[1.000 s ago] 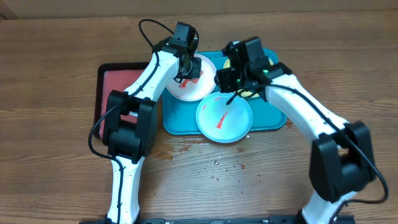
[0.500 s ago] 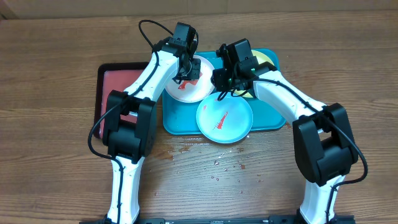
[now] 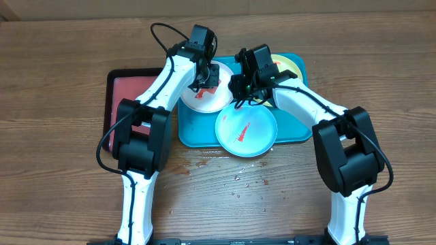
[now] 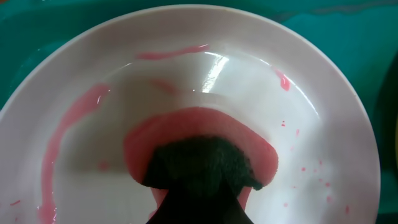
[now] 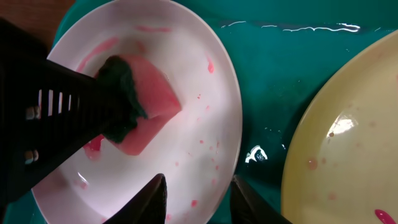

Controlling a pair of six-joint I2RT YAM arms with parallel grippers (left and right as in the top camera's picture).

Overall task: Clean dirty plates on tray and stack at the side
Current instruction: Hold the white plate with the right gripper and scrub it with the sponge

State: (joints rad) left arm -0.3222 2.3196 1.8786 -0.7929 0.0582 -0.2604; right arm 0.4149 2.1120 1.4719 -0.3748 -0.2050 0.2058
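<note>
The left arm reached forward from the near edge of the table, bent in over the turquoise tray (image 5: 280, 81), with its wrist pointing down at the white plate (image 4: 311, 93). The left gripper (image 3: 203, 73) was clamped on a pink sponge (image 5: 149, 109) with a dark green scouring back, pressing its pink face onto the plate's centre. Thin pink streaks (image 4: 62, 130) ran round the plate's inner slope, with small specks toward the rim.

The right arm came in from the other side, elbow low and forearm angled left across the tray. The right gripper (image 5: 199, 198) stood with its jaws apart at the white plate's right-hand edge, one fingertip over the plate and the other over the tray, the rim between them. Whether either fingertip touched the rim could not be made out.

The white plate sat at the tray's far left corner. The yellow-green plate (image 5: 348, 137) lay just beside it on the right, spotted with pink. The light blue plate (image 3: 246, 131), marked with a red streak, lay nearer, overhanging the tray's near rim. A black-rimmed tray (image 3: 126, 92) sat left of the turquoise one, partly hidden by the left arm. Water droplets (image 3: 238, 180) dotted the tabletop (image 3: 68, 41) in front.
</note>
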